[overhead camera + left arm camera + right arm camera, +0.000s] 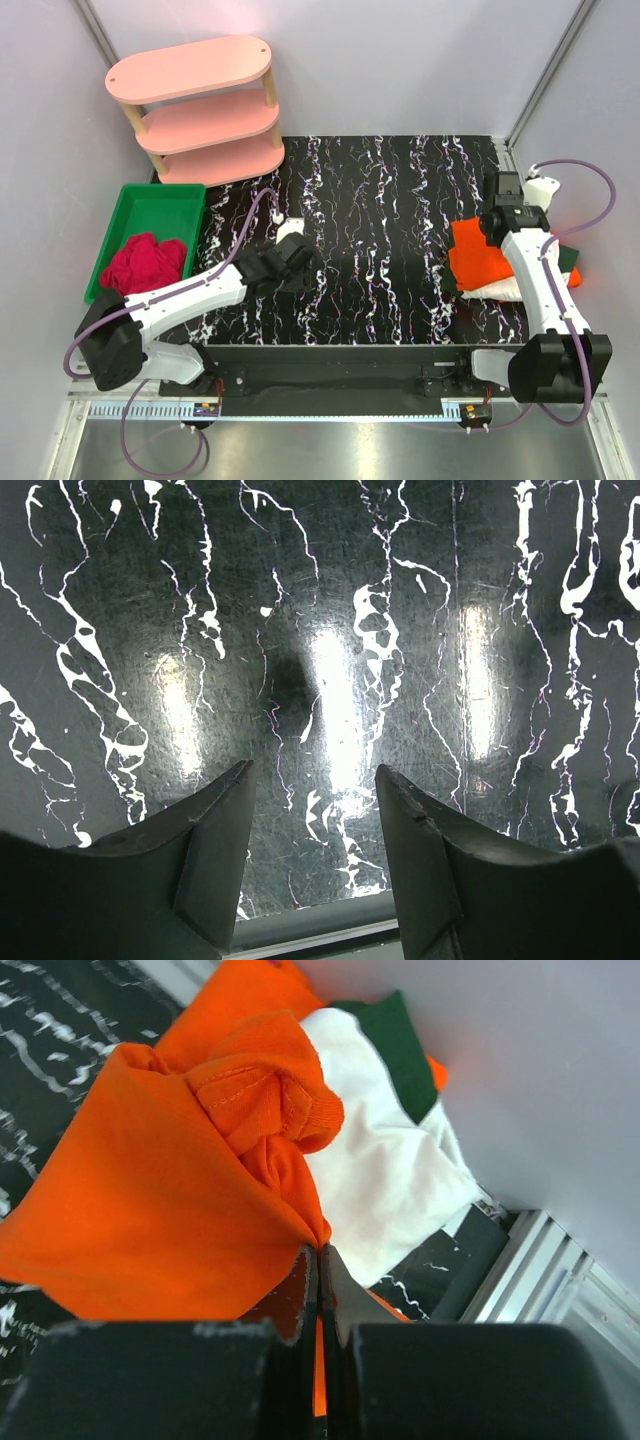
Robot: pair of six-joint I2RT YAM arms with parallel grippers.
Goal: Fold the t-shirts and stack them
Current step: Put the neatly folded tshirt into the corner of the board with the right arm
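At the table's right edge lies a pile of t-shirts. On top is a bright orange t-shirt point(476, 258) point(140, 1210), bunched into folds. Under it a white t-shirt point(500, 291) point(390, 1180) sticks out, and a dark green t-shirt point(567, 259) point(395, 1040) shows at the far side. My right gripper point(497, 228) point(320, 1252) is shut on a pinch of the orange t-shirt's cloth. My left gripper point(300, 262) point(312, 780) hangs open over the bare black marbled table point(330, 630) left of centre, with nothing between its fingers.
A green bin point(150, 205) with a crumpled red cloth point(145, 262) stands at the left edge. A pink three-tier shelf point(200, 105) stands at the back left. The grey wall point(540, 1080) runs close beside the pile on the right.
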